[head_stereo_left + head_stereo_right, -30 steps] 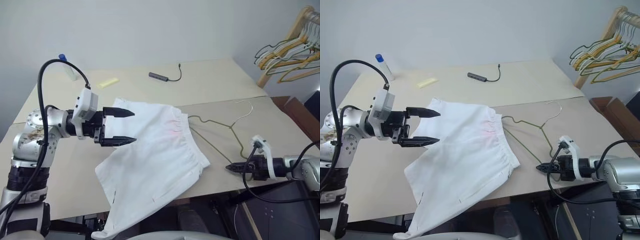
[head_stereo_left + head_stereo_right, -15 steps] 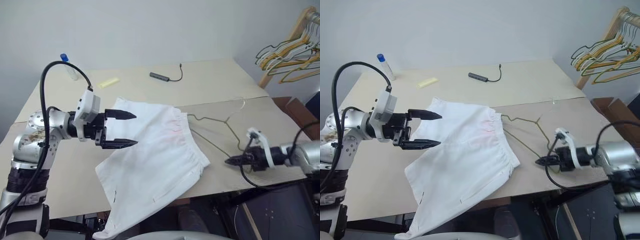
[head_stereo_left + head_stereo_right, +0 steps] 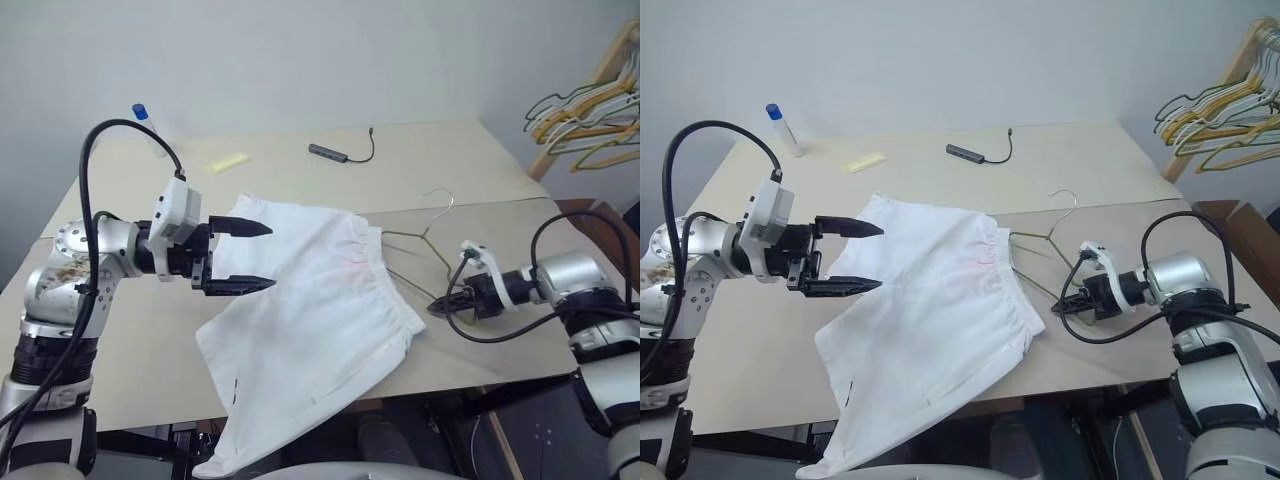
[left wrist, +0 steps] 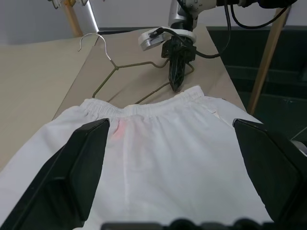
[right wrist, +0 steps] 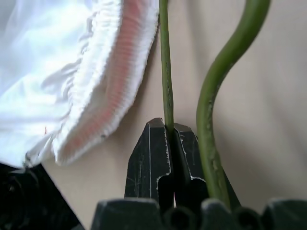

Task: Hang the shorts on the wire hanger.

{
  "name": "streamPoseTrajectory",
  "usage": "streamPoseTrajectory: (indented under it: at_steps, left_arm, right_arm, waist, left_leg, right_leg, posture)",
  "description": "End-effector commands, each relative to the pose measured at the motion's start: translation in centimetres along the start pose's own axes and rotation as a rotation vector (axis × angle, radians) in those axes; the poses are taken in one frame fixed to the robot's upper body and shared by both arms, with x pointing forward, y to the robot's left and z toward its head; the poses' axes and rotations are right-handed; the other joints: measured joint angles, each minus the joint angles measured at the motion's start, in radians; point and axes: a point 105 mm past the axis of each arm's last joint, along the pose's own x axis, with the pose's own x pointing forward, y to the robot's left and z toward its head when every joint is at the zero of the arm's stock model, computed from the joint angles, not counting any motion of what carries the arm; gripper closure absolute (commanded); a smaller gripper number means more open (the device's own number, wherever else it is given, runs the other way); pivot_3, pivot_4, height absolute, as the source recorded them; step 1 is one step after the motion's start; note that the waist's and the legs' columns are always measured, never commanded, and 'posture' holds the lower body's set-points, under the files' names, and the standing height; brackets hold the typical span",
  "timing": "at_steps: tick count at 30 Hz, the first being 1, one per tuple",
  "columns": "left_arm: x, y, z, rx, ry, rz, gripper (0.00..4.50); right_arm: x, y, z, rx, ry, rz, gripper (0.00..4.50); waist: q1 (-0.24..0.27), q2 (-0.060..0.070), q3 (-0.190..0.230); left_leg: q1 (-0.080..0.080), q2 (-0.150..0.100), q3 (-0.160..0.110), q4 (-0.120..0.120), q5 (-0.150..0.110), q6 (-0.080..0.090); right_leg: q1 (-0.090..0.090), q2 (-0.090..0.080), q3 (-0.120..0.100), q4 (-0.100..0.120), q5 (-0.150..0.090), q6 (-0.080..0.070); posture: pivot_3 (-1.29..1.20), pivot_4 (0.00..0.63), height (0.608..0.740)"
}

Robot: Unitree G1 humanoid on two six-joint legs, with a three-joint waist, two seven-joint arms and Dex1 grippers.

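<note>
Head views: we note the right gripper [image 3: 437, 306] at about 3 o'clock from the shorts [image 3: 310, 320], its fingers pinched together on the lower wire of the wire hanger [image 3: 415, 240], which lies on the table [image 3: 450, 170] just beside the waistband with its hook toward 12 o'clock; the left gripper [image 3: 255, 257] hangs with fingers spread wide over the shorts' 10 o'clock corner, one leg draping off the near table edge. Left wrist view: we see the wide-apart fingers [image 4: 62, 182] framing the shorts [image 4: 163, 153], the right gripper [image 4: 175, 85] tip-down at the waistband's far edge, the hanger [image 4: 115, 67] beyond. Right wrist view: the closed fingers [image 5: 153, 158] clamp a thin green wire [image 5: 166, 72], the pink-lined waistband [image 5: 115, 81] just beside at 10 o'clock.
</note>
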Motion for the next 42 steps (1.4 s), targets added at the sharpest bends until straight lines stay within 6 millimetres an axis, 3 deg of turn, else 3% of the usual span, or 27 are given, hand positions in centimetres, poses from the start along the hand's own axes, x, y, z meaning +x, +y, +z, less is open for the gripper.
streamPoseTrajectory:
  at_steps: [1, 5, 9, 15, 19, 22, 29, 33, 36, 42]
  left_arm:
    - [-0.1, 0.2, 1.2, 0.065, -0.017, 0.011, 0.03]
    - [-0.4, 0.5, 1.2, 0.071, -0.013, 0.029, 0.03]
    - [-0.3, 1.4, 1.4, 0.083, -0.020, 0.056, 0.03]
    - [-0.3, 4.9, 2.4, 0.177, -0.011, 0.156, 0.03]
    - [-0.3, 7.2, 4.0, 0.285, 0.012, 0.169, 0.03]
    - [0.3, 7.6, 4.3, 0.342, 0.058, 0.092, 0.03]
    - [3.4, 7.6, 1.6, 0.445, 0.274, -0.141, 0.03]
    - [4.9, 8.6, 0.4, 0.470, 0.358, -0.158, 0.03]
    - [5.5, 8.9, 0.2, 0.466, 0.355, -0.168, 0.57]
    - [5.6, 9.0, -0.3, 0.452, 0.362, -0.182, 2.39]
  right_arm:
    - [-0.7, -0.2, 1.0, -0.031, -0.038, -0.008, 4.50]
    - [-2.4, -0.2, 2.0, -0.120, -0.112, -0.052, 4.50]
    - [-4.9, 1.0, 4.3, -0.397, -0.219, -0.186, 4.50]
    - [-7.0, 5.2, 7.5, -0.896, -0.273, -0.436, 4.50]
    - [-6.5, 8.6, 8.5, -1.091, -0.250, -0.474, 4.50]
    - [-5.7, 10.1, 8.6, -1.137, -0.218, -0.460, 4.50]
    - [-4.8, 11.6, 8.9, -1.217, -0.149, -0.441, 4.50]
    - [-4.5, 12.2, 8.8, -1.242, -0.122, -0.412, 4.50]
    - [-4.4, 12.4, 8.8, -1.251, -0.120, -0.404, 4.50]
    - [-4.5, 13.2, 8.8, -1.254, -0.133, -0.383, 4.50]
  waist:
    - [0.003, 0.000, 0.000]
    - [0.004, 0.000, 0.000]
    - [0.006, 0.000, 0.000]
    - [-0.004, 0.000, 0.000]
    - [-0.012, 0.000, 0.000]
    - [-0.027, 0.000, 0.000]
    - [-0.048, 0.000, 0.000]
    - [-0.067, 0.000, 0.000]
    - [-0.084, 0.000, 0.000]
    - [-0.119, 0.000, 0.000]
  left_leg:
    - [0.000, -0.001, 0.000, 0.000, 0.000, 0.000]
    - [0.000, -0.002, -0.001, 0.000, 0.000, 0.000]
    - [0.000, -0.002, -0.001, 0.000, 0.000, 0.000]
    - [0.000, -0.001, 0.000, 0.000, 0.000, 0.000]
    - [-0.001, -0.001, 0.000, 0.000, 0.000, 0.000]
    - [-0.002, -0.001, 0.000, 0.000, 0.000, 0.000]
    - [-0.003, -0.002, 0.000, 0.001, 0.000, 0.000]
    - [-0.004, -0.002, -0.001, 0.001, 0.000, 0.000]
    - [-0.006, -0.002, -0.001, 0.001, 0.000, 0.000]
    - [-0.017, -0.002, -0.003, 0.006, 0.000, 0.000]
  right_leg:
    - [0.000, -0.001, 0.000, 0.000, 0.000, 0.000]
    - [0.000, -0.002, 0.000, 0.001, 0.000, 0.000]
    - [0.000, -0.002, -0.001, 0.000, 0.000, 0.001]
    - [0.000, -0.001, -0.001, 0.001, 0.000, 0.001]
    - [-0.001, 0.000, -0.001, 0.000, 0.000, 0.001]
    - [-0.001, -0.001, -0.001, -0.001, 0.000, 0.001]
    - [-0.001, -0.002, -0.002, 0.000, 0.000, 0.001]
    - [-0.002, -0.002, -0.002, 0.000, 0.000, 0.002]
    - [-0.004, -0.002, -0.001, 0.000, 0.000, 0.002]
    - [-0.016, -0.002, -0.001, 0.006, 0.000, 0.002]
  posture:
    - [-0.05, 0.000, 0.740]
    - [-0.05, 0.000, 0.740]
    - [-0.09, 0.000, 0.740]
    - [-0.15, 0.000, 0.740]
    - [-0.19, 0.000, 0.740]
    - [-0.20, 0.000, 0.740]
    - [-0.21, 0.000, 0.740]
    - [-0.22, 0.000, 0.740]
    - [-0.23, 0.000, 0.740]
    - [-0.24, 0.000, 0.740]
